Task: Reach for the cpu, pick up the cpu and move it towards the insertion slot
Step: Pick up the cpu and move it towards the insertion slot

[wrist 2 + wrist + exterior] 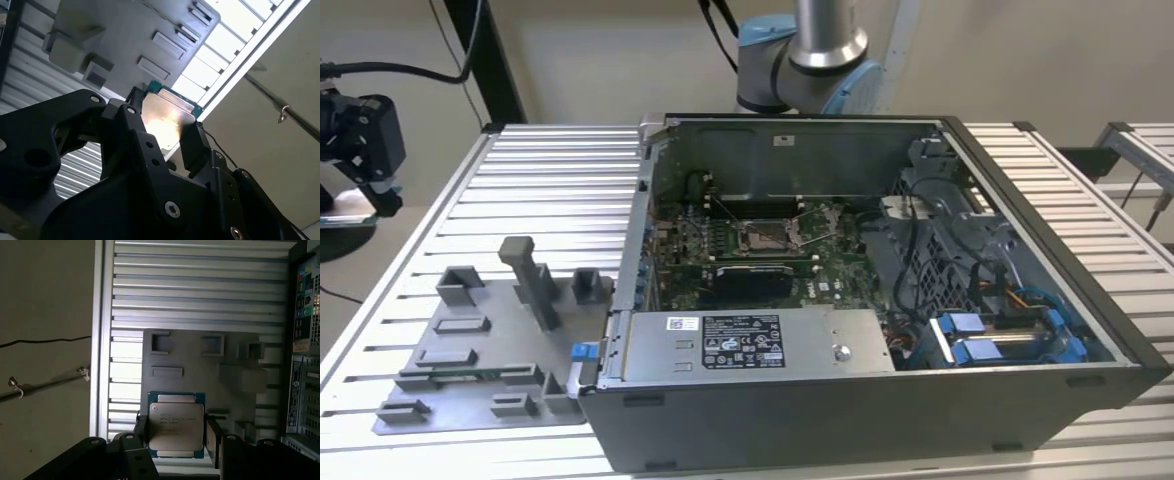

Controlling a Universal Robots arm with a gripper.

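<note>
While hovering above the grey fixture tray (195, 365), we are pinching the cpu (176, 426) by opposite edges between our gripper (176, 435) fingers (141, 432), its pale face showing.

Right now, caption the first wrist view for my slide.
Gripper shut on the cpu, held over the grey fixture tray on the slatted table.
</note>
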